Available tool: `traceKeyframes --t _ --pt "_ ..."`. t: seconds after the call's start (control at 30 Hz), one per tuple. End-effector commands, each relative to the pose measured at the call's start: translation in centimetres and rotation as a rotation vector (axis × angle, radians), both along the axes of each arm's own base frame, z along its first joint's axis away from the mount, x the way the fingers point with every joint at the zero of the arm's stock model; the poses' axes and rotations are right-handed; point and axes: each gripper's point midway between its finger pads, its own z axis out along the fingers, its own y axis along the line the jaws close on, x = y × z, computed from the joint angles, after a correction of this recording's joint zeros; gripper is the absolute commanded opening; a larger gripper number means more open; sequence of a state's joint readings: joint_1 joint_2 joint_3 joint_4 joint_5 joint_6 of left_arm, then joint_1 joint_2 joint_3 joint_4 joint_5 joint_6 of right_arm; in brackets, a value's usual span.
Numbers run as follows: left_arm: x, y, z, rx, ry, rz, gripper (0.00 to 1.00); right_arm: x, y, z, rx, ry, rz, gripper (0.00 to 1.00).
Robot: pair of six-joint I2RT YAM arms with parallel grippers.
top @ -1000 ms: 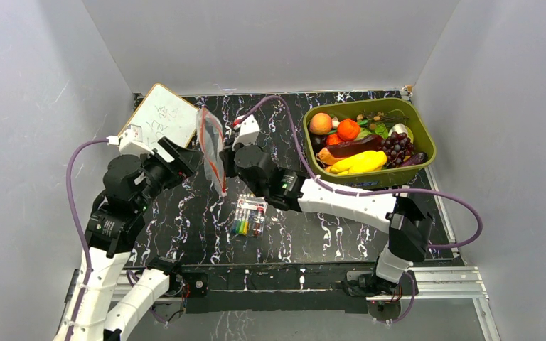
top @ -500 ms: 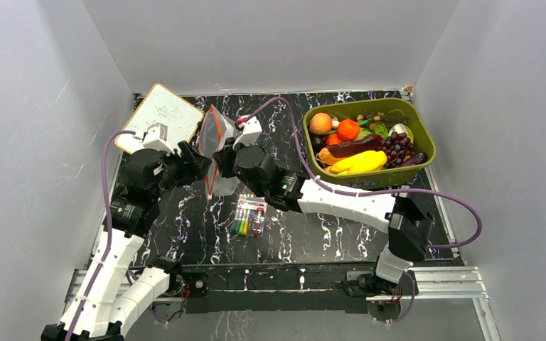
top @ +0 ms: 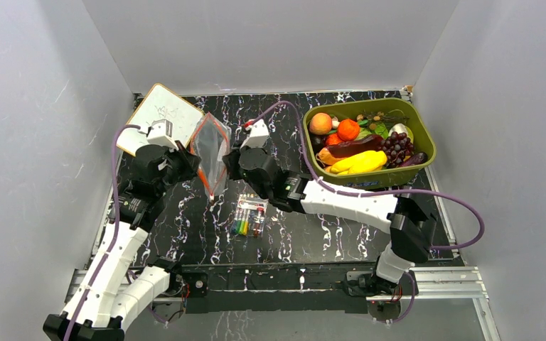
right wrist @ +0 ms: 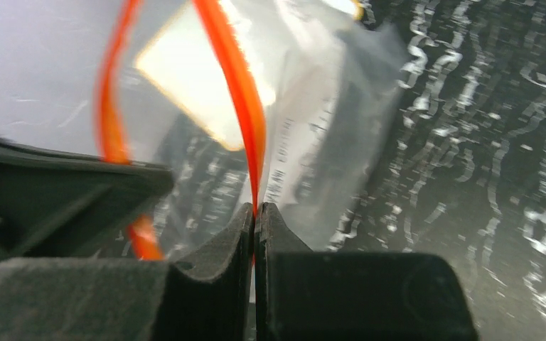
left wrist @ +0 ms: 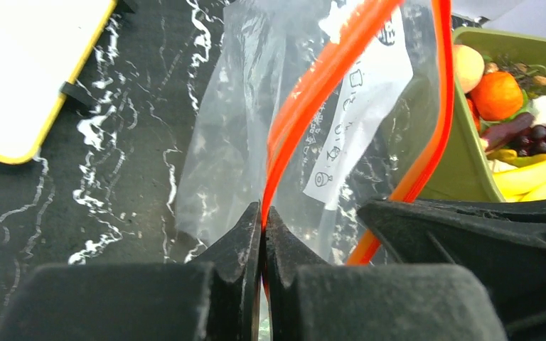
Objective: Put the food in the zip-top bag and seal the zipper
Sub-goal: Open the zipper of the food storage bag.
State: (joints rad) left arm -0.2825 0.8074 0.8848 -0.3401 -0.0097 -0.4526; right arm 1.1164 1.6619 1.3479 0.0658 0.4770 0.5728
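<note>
The black marbled table lies under me, with the olive-green bin at its far right and the food heaped inside. The whiteboard sits at the far left. Between my arms the zip-top bag is held up, its mouth spread. My left gripper is pinched tight on one lip of the zipper, and my right gripper is clamped on the other lip. The marker pack lies just nearer
</note>
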Motion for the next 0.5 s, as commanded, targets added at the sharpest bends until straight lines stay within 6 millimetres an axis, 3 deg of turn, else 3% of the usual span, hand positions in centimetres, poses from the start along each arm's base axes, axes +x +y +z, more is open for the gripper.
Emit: traceKeyframes --t 0.0,0.2,0.27,0.37,0.47 --pt "0.7 2.3 4.1 0.095 -0.144 0.073 0.00 2.8 -6.0 -0.6 -0.031 0.033 -0.198 0.00" --pt "1.0 4.1 5.4 0.216 -0.179 0.115 0.00 3.6 -9.9 -5.7 -0.105 0.123 -0.282 0.00" --pt "1.0 4.2 5.1 0.231 -0.175 0.113 0.00 3.2 -9.5 -5.8 -0.088 0.123 -0.246 0.00" --pt "0.9 2.5 4.2 0.216 -0.171 0.012 0.00 2.3 -7.6 -4.5 -0.049 0.098 -0.124 0.00" --pt "0.6 0.6 3.1 0.180 -0.168 -0.093 0.00 1.6 -6.4 -2.7 -0.029 0.073 -0.034 0.15"
